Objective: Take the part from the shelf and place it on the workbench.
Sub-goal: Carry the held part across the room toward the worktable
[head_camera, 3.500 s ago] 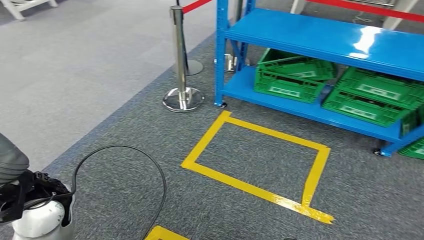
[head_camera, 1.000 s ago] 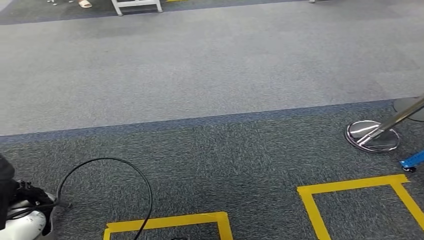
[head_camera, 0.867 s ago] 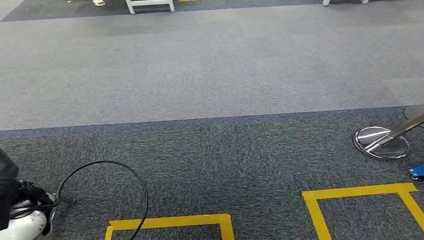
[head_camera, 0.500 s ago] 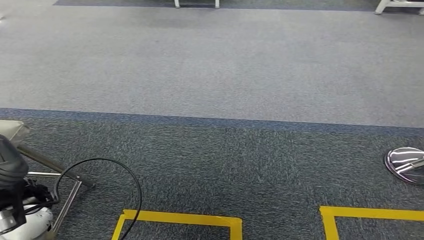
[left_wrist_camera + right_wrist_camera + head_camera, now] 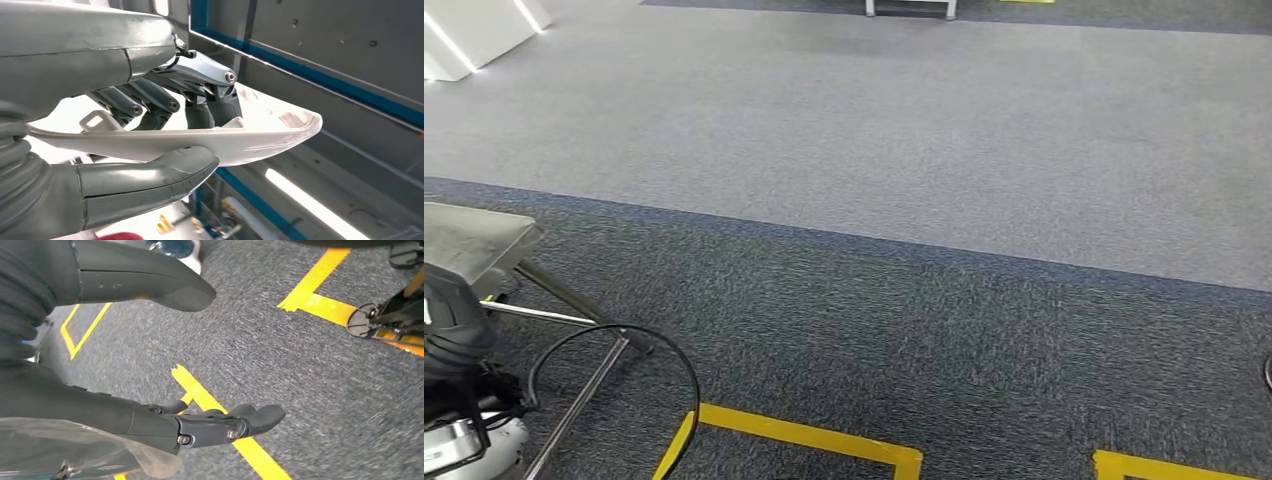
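Over grey carpet (image 5: 924, 330), my left hand (image 5: 165, 130) pinches the white part (image 5: 270, 135); right hand (image 5: 220, 425) hangs open, and walking jolts could shake it loose.

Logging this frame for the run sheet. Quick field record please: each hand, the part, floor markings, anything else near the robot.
left hand: grips the white part between thumb and fingers
white part: long, curved plastic piece, held clear of any surface
right hand: holds nothing, fingers apart, hangs above the carpet
floor: dark grey carpet near, lighter grey band beyond
yellow tape: box corners marked on the dark carpet
metal-framed table: at the robot's left, thin legs
black cable: loops off the left arm
task state: part in hand, not yet set down
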Robot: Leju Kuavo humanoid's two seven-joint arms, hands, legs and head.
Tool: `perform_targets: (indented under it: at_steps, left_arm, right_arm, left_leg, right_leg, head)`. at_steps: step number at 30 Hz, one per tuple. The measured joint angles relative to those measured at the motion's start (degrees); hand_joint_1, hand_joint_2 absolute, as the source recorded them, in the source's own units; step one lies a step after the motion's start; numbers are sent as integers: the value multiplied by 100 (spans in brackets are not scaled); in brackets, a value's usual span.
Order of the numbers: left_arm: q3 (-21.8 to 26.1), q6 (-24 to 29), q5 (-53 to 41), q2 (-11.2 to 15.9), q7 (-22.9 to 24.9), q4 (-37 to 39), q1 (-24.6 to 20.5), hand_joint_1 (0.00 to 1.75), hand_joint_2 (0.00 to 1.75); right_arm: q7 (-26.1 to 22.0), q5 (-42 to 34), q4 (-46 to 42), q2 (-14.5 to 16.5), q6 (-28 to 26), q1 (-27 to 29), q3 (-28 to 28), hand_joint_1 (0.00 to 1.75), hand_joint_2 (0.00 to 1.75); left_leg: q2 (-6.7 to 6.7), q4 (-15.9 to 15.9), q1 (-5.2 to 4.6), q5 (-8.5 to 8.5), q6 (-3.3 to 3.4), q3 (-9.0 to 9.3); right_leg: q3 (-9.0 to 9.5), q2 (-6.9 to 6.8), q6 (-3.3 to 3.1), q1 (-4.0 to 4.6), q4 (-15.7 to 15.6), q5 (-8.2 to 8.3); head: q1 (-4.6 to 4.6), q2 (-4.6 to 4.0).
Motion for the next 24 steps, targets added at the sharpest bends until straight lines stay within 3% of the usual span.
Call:
perform_targets:
  at_steps: [1, 3, 5, 7, 8, 10, 12, 14, 15, 16, 17, 19, 21, 23, 24]
  left_arm:
    - [0, 0, -30, 22, 0, 15, 16, 175, 175]
    - [-1, 0, -78, 62, 0, 34, 32, 175, 175]
    - [-2, 0, -104, 87, 0, 49, 35, 175, 175]
    - [-1, 0, -142, 114, 0, 61, 55, 175, 175]
    - [-1, 0, -173, 128, 0, 68, 71, 175, 175]
    - [2, 2, -238, 152, 0, 88, 88, 175, 175]
    - [5, 3, -286, 168, 0, 118, 119, 175, 175]
    - [13, 2, -335, 180, 0, 146, 184, 175, 175]
    - [19, 2, -364, 185, 0, 158, 218, 175, 175]
    - [27, 2, -395, 189, 0, 168, 247, 175, 175]
    - [39, 2, -424, 192, 0, 175, 269, 175, 175]
    - [68, 3, -467, 201, 0, 186, 295, 175, 175]
    - [109, 4, -476, 220, 0, 192, 328, 175, 175]
    - [166, 4, -476, 243, 2, 198, 373, 175, 175]
    - [197, 5, -478, 253, 3, 201, 386, 175, 175]
  right_arm:
    - [-5, 0, 0, 1, 1, -3, 0, 0, 175]
    - [-17, -1, 0, 6, 4, -6, 0, 0, 175]
    - [-25, -2, 0, 15, 5, -10, 0, 0, 175]
    - [-28, -3, 0, 22, 5, -32, 0, 0, 175]
    - [-31, -4, 0, 24, 5, -48, 0, 0, 175]
    - [-42, -11, 0, 27, 6, -69, 0, 0, 175]
    - [-55, -26, 1, 29, 11, -56, -1, 0, 175]
    - [-61, -38, 2, 31, 20, -23, -3, 0, 175]
    - [-62, -44, 2, 30, 24, -8, -5, 0, 175]
    - [-64, -50, 2, 30, 23, 1, -8, 0, 175]
    - [-69, -57, 2, 29, 23, 6, -10, 0, 175]
    - [-78, -66, 2, 30, 23, 1, -16, 0, 175]
    - [-83, -68, 3, 32, 23, -8, -20, 0, 175]
    - [-89, -67, 3, 35, 23, -17, -22, 0, 175]
    - [-91, -66, 3, 37, 23, -17, -23, 0, 175]
  left_leg:
    - [35, -233, -8, 168, 24, 107]
    - [250, -888, -71, 463, 93, 421]
    - [421, -1250, -151, 511, 157, 584]
    - [348, -1321, -182, 486, 209, 599]
    - [289, -1364, -172, 498, 233, 622]
    - [176, -1440, -129, 523, 289, 679]
    - [64, -1455, -101, 527, 320, 701]
    - [-74, -1450, -97, 520, 330, 707]
    - [-152, -1446, -92, 513, 328, 715]
    - [-233, -1438, -84, 504, 316, 727]
    - [-309, -1422, -71, 487, 295, 737]
    - [-441, -1363, -64, 444, 230, 723]
    - [-556, -1334, -54, 435, 164, 684]
    - [-603, -1332, -35, 443, 110, 662]
    - [-511, -1277, -39, 405, 83, 636]
  right_leg:
    - [22, -68, 1, 8, 0, -19]
    - [68, -191, 20, 26, -3, -59]
    - [94, -309, 68, 40, -17, -90]
    - [135, -433, 131, 40, -49, -112]
    - [153, -427, 161, 32, -46, -139]
    - [53, -187, 202, 18, 210, -308]
    - [-317, 108, 221, 6, 903, -609]
    - [-697, 183, 246, 2, 1488, -724]
    - [-770, 196, 256, 0, 1503, -616]
    - [-729, 217, 263, -7, 1286, -401]
    - [-605, 282, 271, -21, 913, -143]
    - [-333, 528, 270, -57, 247, 139]
    - [-210, 646, 222, -58, 42, 128]
    - [-167, 532, 143, -55, 12, 135]
    - [-149, 469, 102, -58, -3, 138]
  head:
    - [-1, 0]
    - [2, 0]
    - [4, 1]
    - [1, 1]
    - [1, 1]
    - [13, 1]
    - [33, 0]
    - [43, 1]
    - [43, 1]
    - [44, 1]
    - [44, 1]
    - [46, 1]
    - [44, 1]
    - [43, 0]
    - [27, 1]
